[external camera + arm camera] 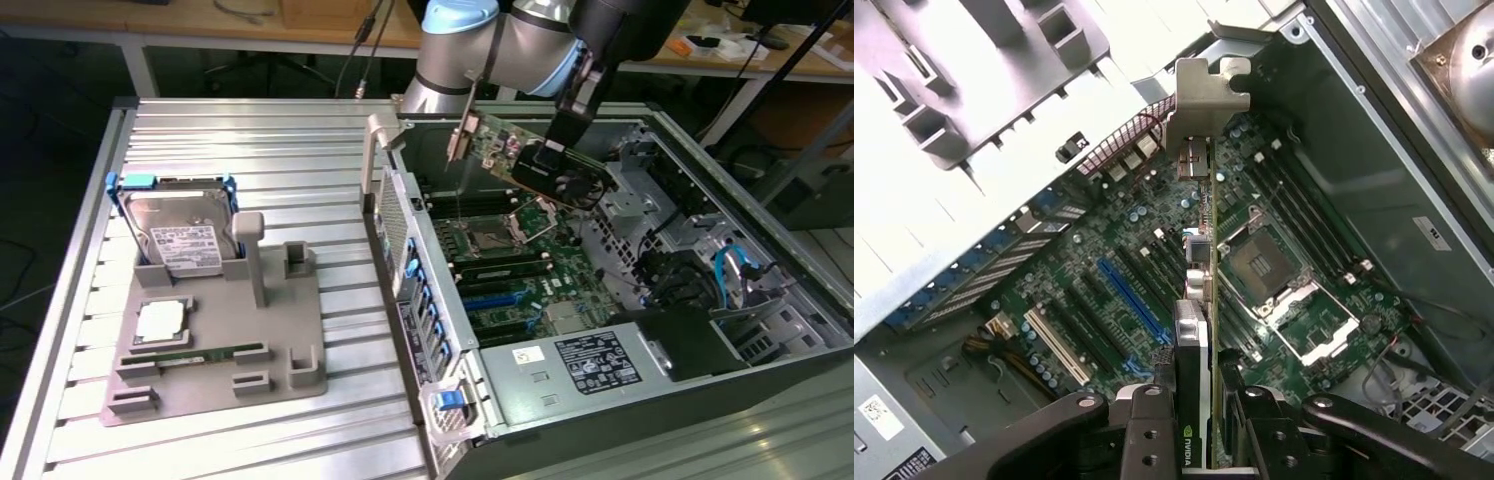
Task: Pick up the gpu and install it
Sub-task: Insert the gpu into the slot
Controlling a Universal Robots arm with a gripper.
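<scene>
Two black fingers (1149, 430) of the gripper (1199, 405) pinch the gpu (1196, 330) from either side, the jaws drawn narrow around the thin card. Seen from the wrist, the card runs edge-on straight out from between them, its silver bracket (1204, 95) at the far end. In the exterior view it hangs tilted inside the open computer case (747, 200), held above the motherboard (514, 275) near the CPU socket (487, 235). Well apart, on the exterior view's left, a grey holder (214, 385) sits on the ribbed aluminium table (267, 140). It carries a hard drive (180, 235) with blue rails, propped upright, and a green memory stick (200, 353) standing on its long edge.
</scene>
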